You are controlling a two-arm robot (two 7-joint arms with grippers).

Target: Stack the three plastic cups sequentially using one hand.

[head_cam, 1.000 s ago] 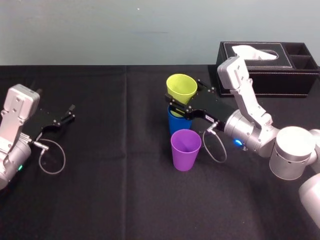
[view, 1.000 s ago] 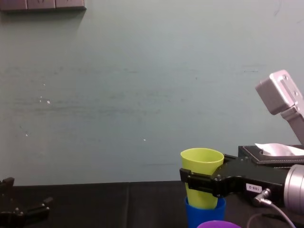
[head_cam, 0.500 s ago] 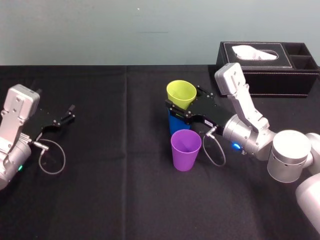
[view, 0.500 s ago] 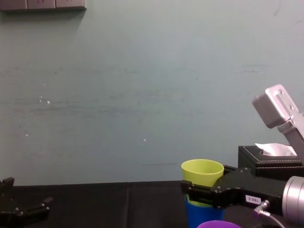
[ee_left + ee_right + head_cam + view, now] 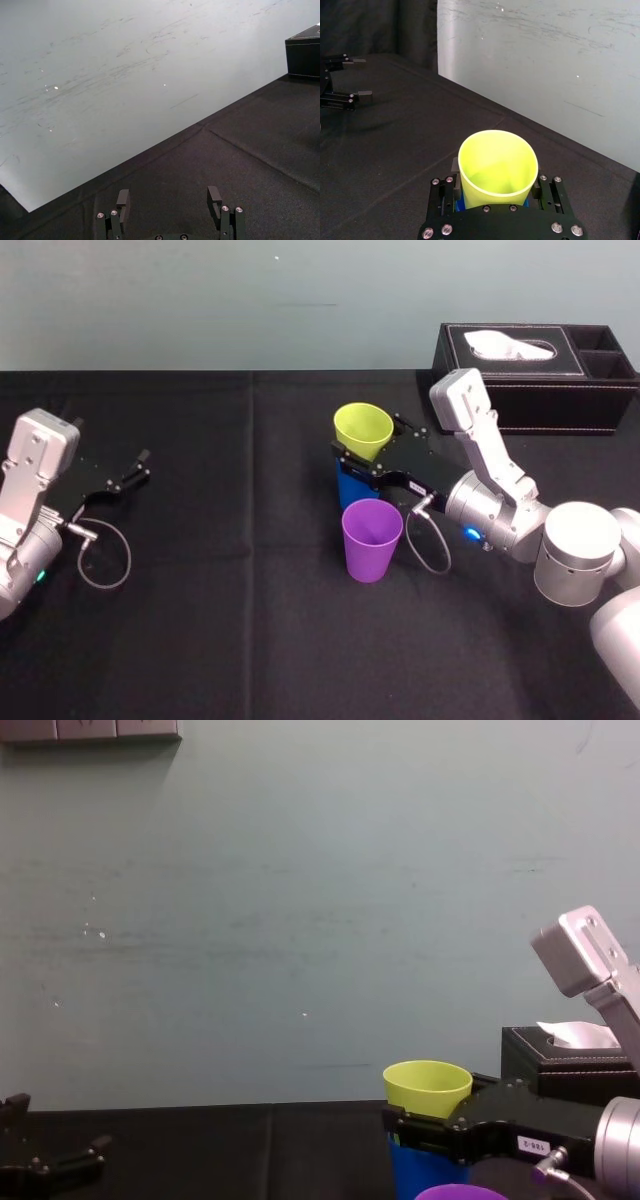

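Observation:
The yellow-green cup sits nested in the blue cup at the middle of the black table, its upper half standing out above the blue rim. My right gripper is shut on the yellow-green cup, one finger on each side near the blue cup's rim. From the chest view the gripper crosses the two cups where they meet. The purple cup stands upright and alone just in front of the pair. My left gripper rests open at the far left.
A black tissue box stands at the back right, behind my right arm. A black cloth covers the table, with open room to the left and front of the cups. A pale wall rises behind.
My right gripper has lowered the yellow-green cup deeper into the blue cup. The purple cup and the left arm have not moved.

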